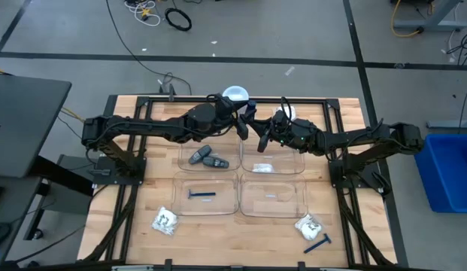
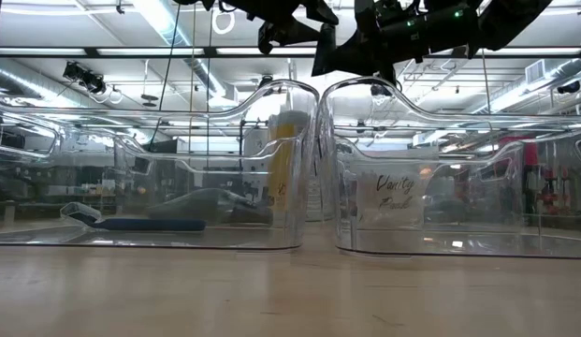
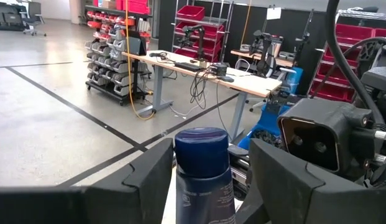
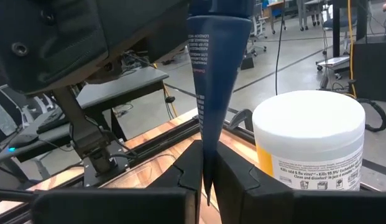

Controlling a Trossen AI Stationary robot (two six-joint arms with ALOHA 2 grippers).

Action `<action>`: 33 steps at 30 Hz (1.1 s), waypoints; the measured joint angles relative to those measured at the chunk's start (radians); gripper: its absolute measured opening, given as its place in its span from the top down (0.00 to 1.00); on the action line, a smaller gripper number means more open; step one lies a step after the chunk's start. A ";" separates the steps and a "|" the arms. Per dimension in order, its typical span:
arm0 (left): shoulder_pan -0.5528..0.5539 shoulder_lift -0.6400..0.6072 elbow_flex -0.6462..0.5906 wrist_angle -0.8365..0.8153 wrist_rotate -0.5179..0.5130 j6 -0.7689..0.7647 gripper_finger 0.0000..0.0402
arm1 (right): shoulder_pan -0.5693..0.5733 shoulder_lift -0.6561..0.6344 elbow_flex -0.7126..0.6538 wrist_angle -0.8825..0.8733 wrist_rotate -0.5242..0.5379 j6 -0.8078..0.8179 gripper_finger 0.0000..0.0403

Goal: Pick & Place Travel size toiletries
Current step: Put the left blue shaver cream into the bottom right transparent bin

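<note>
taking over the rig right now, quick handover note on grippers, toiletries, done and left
Right gripper: jaws shut on the flat end of the dark blue tube, held above the back trays.
Left gripper: jaws open around the tube's cap end, mid hand-over.
Done: two grey sticks in the back left tray, blue razor in the front left tray, a white packet in the back right tray.
Left: the tube, two white packets and a razor on the table.

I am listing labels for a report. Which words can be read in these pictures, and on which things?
"Vanity": handwritten on a packet inside the right clear tray; the word below is unclear.
"Clean and disinfect": on the white canister; the rest is too small.
Dark blue tube: print too small to read.
</note>
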 joint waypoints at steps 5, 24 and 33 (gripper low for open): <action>0.000 -0.011 0.000 0.000 0.000 0.033 0.45 | 0.000 0.000 0.000 0.000 0.000 0.000 0.95; 0.003 -0.120 0.000 -0.073 -0.057 0.104 0.45 | 0.001 -0.046 0.000 -0.183 -0.080 -0.026 0.95; 0.003 -0.160 0.001 -0.095 0.126 0.103 0.54 | 0.001 -0.066 0.000 -0.192 -0.162 -0.110 0.95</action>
